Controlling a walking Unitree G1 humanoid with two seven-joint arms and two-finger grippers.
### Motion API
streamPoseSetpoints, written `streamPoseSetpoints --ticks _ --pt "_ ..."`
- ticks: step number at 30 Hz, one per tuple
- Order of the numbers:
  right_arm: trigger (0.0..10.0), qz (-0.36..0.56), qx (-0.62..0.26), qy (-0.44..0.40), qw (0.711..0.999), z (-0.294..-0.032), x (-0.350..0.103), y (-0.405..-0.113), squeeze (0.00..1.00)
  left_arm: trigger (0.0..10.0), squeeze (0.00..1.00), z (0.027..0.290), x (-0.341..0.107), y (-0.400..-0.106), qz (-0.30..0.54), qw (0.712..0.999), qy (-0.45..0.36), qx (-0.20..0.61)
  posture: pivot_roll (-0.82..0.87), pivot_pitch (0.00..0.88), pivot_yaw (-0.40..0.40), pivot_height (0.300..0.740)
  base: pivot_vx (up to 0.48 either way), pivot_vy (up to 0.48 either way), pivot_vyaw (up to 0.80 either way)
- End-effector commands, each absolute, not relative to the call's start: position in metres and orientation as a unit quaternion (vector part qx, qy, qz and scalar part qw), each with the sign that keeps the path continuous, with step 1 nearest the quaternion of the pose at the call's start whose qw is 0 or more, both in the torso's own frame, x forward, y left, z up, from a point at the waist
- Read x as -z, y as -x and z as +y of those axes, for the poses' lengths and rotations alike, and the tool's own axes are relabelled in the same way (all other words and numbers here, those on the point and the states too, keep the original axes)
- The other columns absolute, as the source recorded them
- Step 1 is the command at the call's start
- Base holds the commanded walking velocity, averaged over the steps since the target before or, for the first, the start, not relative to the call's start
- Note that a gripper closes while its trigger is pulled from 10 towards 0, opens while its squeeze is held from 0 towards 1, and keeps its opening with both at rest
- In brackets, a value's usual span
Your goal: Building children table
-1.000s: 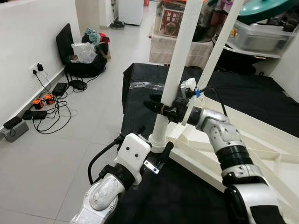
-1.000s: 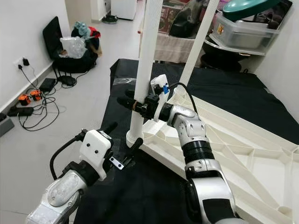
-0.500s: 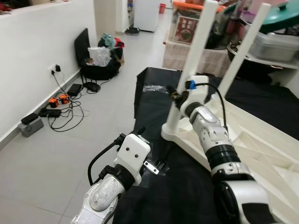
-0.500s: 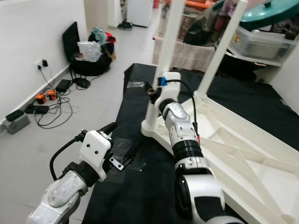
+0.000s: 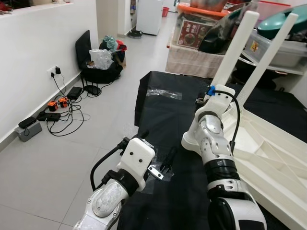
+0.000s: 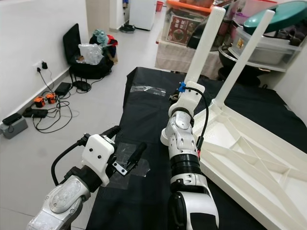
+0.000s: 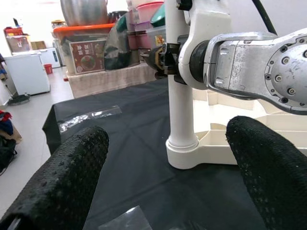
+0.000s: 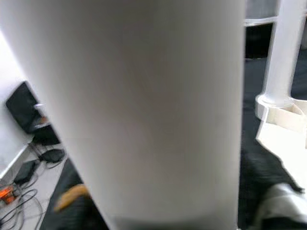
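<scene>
The white plastic children's table (image 6: 249, 158) is lying upside down on the black cloth (image 6: 144, 103) that is covering a raised table. Two round white legs are already standing up from it: the near white leg (image 6: 205, 40) at the corner closest to the robot, and the far white leg (image 6: 245, 53) behind it.

The right gripper (image 7: 165, 60) is reaching around the near leg, a little way above its foot. From the left wrist view it is looking like the right gripper is squeezing the leg, so the robot is probably twisting or pushing this leg tight into its corner socket. The right wrist view is showing the leg very close up and blurry.

The left gripper (image 5: 165, 160) is hanging low over the cloth, just beside the table corner, with its two bumpy black fingers (image 7: 62, 177) spread wide apart and holding nothing.

The next move is probably to check that the leg is sitting all the way in. Then the robot needs to let go and look for another leg.

The right gripper's fingertips are hiding behind the right arm and the leg in the head views. The far side of the table is cut off at the picture edge, so I cannot tell if more legs are missing. A scrap of clear plastic wrap (image 5: 164, 93) is lying on the cloth farther away.
</scene>
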State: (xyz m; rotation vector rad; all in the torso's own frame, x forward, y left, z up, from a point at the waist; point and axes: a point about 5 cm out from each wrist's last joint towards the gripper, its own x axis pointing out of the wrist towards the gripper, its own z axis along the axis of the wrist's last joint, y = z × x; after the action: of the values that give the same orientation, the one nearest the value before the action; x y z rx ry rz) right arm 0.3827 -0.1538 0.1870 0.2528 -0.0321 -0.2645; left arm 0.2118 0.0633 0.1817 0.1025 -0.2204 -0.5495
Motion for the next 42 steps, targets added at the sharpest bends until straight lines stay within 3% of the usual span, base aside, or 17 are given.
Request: streamPoseSetpoints --ticks 1,2,8,10,13,15,16,17,22,26,27,30,34,36,37,38,42 --pt "10.0 -0.02 0.135 -0.127 0.982 -0.159 -0.189 -0.384 1.0 10.0 0.0 0.062 -0.18 -0.212 -0.106 0.955 -0.048 0.271 0.09 0.0 -0.12 0.74 0.0 0.0 0.0" --pt "10.0 -0.031 0.093 -0.111 0.989 -0.154 -0.197 -0.388 0.0 10.0 0.0 0.062 -0.18 -0.212 -0.107 0.956 -0.048 0.271 0.09 0.0 -0.117 0.74 0.0 0.0 0.0" --pt "10.0 -0.027 -0.11 -0.131 0.985 -0.148 -0.212 -0.398 0.0 10.0 0.0 0.061 -0.181 -0.212 -0.107 0.955 -0.047 0.273 0.08 0.0 -0.118 0.74 0.0 0.0 0.0" --pt "10.0 -0.045 -0.242 -0.12 0.962 -0.146 -0.22 -0.392 0.0 10.0 0.0 0.061 -0.181 -0.212 -0.107 0.955 -0.047 0.273 0.09 0.0 -0.119 0.74 0.0 0.0 0.0" --pt "10.0 -0.044 -0.305 -0.11 0.945 -0.145 -0.22 -0.388 0.0 10.0 0.0 0.062 -0.181 -0.212 -0.107 0.955 -0.048 0.272 0.09 0.0 -0.119 0.74 0.0 0.0 0.0" --pt "10.0 -0.034 -0.364 -0.108 0.925 -0.143 -0.219 -0.382 0.0 10.0 0.0 0.062 -0.181 -0.213 -0.108 0.955 -0.048 0.27 0.09 0.0 -0.119 0.74 0.0 0.0 0.0" --pt "10.0 -0.025 -0.477 -0.114 0.871 -0.14 -0.218 -0.368 0.0 10.0 0.0 0.063 -0.182 -0.212 -0.108 0.955 -0.051 0.27 0.09 0.0 -0.118 0.74 0.0 0.0 0.0" --pt "10.0 -0.022 -0.511 -0.115 0.851 -0.139 -0.218 -0.363 0.0 10.0 0.0 0.062 -0.182 -0.212 -0.109 0.955 -0.054 0.271 0.09 0.0 -0.118 0.74 0.0 0.0 0.0" --pt "10.0 -0.007 -0.582 -0.114 0.805 -0.13 -0.21 -0.355 0.0 10.0 0.0 0.063 -0.182 -0.212 -0.111 0.956 -0.057 0.267 0.09 0.0 -0.112 0.74 0.0 0.0 0.0" --pt "10.0 0.012 -0.578 -0.112 0.808 -0.124 -0.2 -0.362 0.0 10.0 0.0 0.063 -0.183 -0.212 -0.111 0.956 -0.056 0.267 0.09 0.0 -0.113 0.74 0.0 0.0 0.0" --pt "0.0 0.018 -0.552 -0.108 0.827 -0.121 -0.197 -0.367 0.0 10.0 0.0 0.063 -0.183 -0.213 -0.111 0.956 -0.056 0.267 0.09 0.0 -0.113 0.74 0.0 0.0 0.0" --pt "0.0 0.021 -0.536 -0.106 0.837 -0.121 -0.195 -0.369 0.0 10.0 0.0 0.063 -0.183 -0.213 -0.111 0.956 -0.057 0.267 0.09 0.0 -0.113 0.74 0.0 0.0 0.0" --pt "0.0 0.007 -0.453 -0.1 0.886 -0.121 -0.191 -0.379 0.0 10.0 0.0 0.064 -0.182 -0.212 -0.11 0.956 -0.056 0.265 0.09 0.0 -0.113 0.74 0.0 0.0 0.0" --pt "0.0 0.008 -0.351 -0.096 0.931 -0.129 -0.19 -0.388 0.0 10.0 0.0 0.064 -0.182 -0.213 -0.11 0.956 -0.056 0.265 0.09 0.0 -0.112 0.74 0.0 0.0 0.0" --pt "0.0 0.008 -0.351 -0.096 0.931 -0.129 -0.19 -0.388 0.0 10.0 0.0 0.064 -0.182 -0.213 -0.11 0.956 -0.056 0.265 0.09 0.0 -0.112 0.74 0.0 0.0 0.0" --pt "0.0 0.018 -0.238 -0.11 0.965 -0.141 -0.187 -0.395 0.0 10.0 0.0 0.064 -0.182 -0.213 -0.11 0.956 -0.056 0.265 0.09 0.0 -0.114 0.74 0.0 0.0 0.0" --pt "0.0 0.039 -0.056 -0.113 0.991 -0.165 -0.179 -0.399 0.0 10.0 0.0 0.064 -0.182 -0.213 -0.11 0.956 -0.056 0.265 0.08 0.0 -0.112 0.74 0.0 0.0 0.0"
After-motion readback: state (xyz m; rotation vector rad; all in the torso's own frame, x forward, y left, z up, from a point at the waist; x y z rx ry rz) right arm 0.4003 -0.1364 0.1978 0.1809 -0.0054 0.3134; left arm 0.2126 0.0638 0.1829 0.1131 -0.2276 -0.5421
